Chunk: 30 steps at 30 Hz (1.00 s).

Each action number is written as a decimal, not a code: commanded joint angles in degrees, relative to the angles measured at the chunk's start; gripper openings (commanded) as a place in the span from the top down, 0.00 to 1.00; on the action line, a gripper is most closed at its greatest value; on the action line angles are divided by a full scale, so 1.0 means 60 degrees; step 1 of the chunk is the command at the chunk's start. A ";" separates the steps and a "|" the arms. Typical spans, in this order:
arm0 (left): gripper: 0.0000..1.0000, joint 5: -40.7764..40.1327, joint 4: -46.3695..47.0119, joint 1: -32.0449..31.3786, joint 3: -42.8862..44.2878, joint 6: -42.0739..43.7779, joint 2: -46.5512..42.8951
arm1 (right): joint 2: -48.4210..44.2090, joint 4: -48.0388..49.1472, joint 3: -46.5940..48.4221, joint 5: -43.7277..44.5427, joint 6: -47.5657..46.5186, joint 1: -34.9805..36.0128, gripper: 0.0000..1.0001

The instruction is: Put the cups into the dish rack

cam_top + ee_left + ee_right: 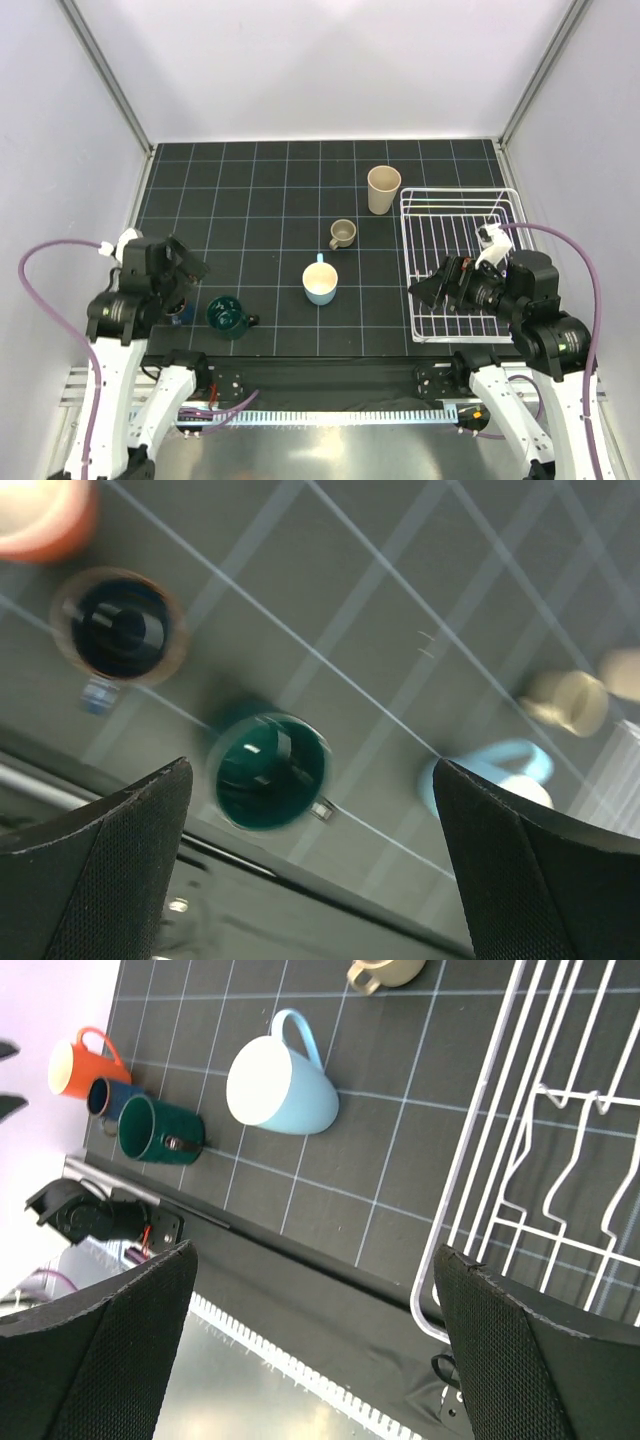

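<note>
The white dish rack (455, 189) lies at the right with no cups in it. A tall beige tumbler (383, 188), a taupe mug (342, 234) and a light blue mug (320, 282) stand left of it. A dark teal mug (224, 315) stands near the front left. The navy cup (180, 312) is mostly hidden under my left gripper (190, 265), which is open and empty above it. The left wrist view shows the orange cup (40, 515), navy cup (118, 625) and teal mug (270, 770). My right gripper (432, 287) is open and empty over the rack's front left corner (468, 1175).
The table's black front edge and a metal strip with a toothed white rail (300, 1365) run below both grippers. White walls enclose the table on three sides. The orange cup (80, 1065) stands closest to the left wall.
</note>
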 commanded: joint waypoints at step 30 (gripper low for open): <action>0.45 -0.3672 0.2357 0.2439 -0.0031 0.3104 0.4853 | 0.0884 0.0275 0.0916 -0.1759 -0.0604 0.0132 0.00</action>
